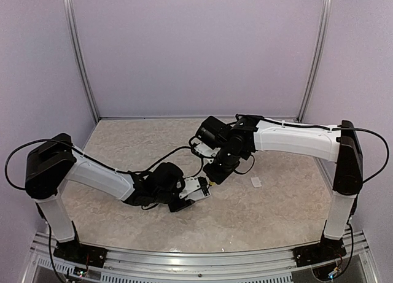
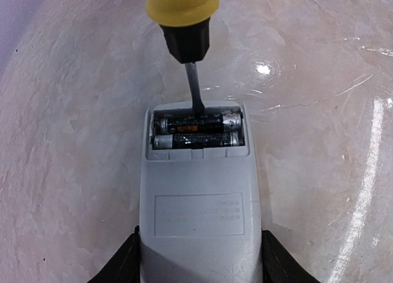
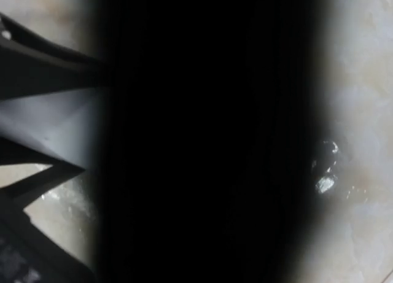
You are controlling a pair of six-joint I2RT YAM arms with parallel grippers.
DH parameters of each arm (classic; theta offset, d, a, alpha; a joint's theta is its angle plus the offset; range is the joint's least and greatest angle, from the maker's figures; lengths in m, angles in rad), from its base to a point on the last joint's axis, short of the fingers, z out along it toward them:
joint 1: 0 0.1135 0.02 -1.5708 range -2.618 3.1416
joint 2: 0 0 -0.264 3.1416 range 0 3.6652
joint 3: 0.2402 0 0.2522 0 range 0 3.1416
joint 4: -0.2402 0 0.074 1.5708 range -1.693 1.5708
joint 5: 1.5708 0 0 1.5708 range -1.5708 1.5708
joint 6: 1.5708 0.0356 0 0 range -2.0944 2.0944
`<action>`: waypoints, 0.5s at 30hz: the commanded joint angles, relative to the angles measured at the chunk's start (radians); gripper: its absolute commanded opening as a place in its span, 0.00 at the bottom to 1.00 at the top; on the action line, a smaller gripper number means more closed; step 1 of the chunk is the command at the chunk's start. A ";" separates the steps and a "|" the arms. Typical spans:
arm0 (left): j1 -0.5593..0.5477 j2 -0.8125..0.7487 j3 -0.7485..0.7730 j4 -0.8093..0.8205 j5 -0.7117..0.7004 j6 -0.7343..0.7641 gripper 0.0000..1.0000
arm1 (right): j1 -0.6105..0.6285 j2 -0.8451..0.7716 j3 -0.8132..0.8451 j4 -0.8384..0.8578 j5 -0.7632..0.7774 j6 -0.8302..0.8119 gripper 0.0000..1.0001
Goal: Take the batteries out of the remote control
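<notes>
The white remote control (image 2: pixel 199 215) lies back-up on the table, with my left gripper (image 2: pixel 201 269) shut on its near end, one black finger on each long side. Its far compartment is uncovered and holds two dark batteries (image 2: pixel 196 131) side by side. A screwdriver (image 2: pixel 182 10) with a yellow and black handle stands over it, its blade tip resting on the far battery. In the top view my right gripper (image 1: pixel 215 172) is shut on that screwdriver, right beside the left gripper (image 1: pixel 186 196) and the remote control (image 1: pixel 198 186). In the right wrist view a dark handle (image 3: pixel 209 135) fills the middle and hides the fingers.
A small white square cover piece (image 1: pixel 256 182) lies on the marbled table to the right of both grippers. Purple walls with metal posts close in the back and sides. The two arms meet near the table's middle.
</notes>
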 commanded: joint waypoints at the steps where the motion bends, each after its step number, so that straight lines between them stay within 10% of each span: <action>1: 0.001 0.006 0.008 -0.022 0.067 0.004 0.08 | -0.019 0.029 -0.079 0.037 -0.040 -0.055 0.00; 15: 0.004 0.018 0.020 -0.037 0.094 0.002 0.07 | -0.144 0.055 -0.178 0.146 -0.236 -0.114 0.00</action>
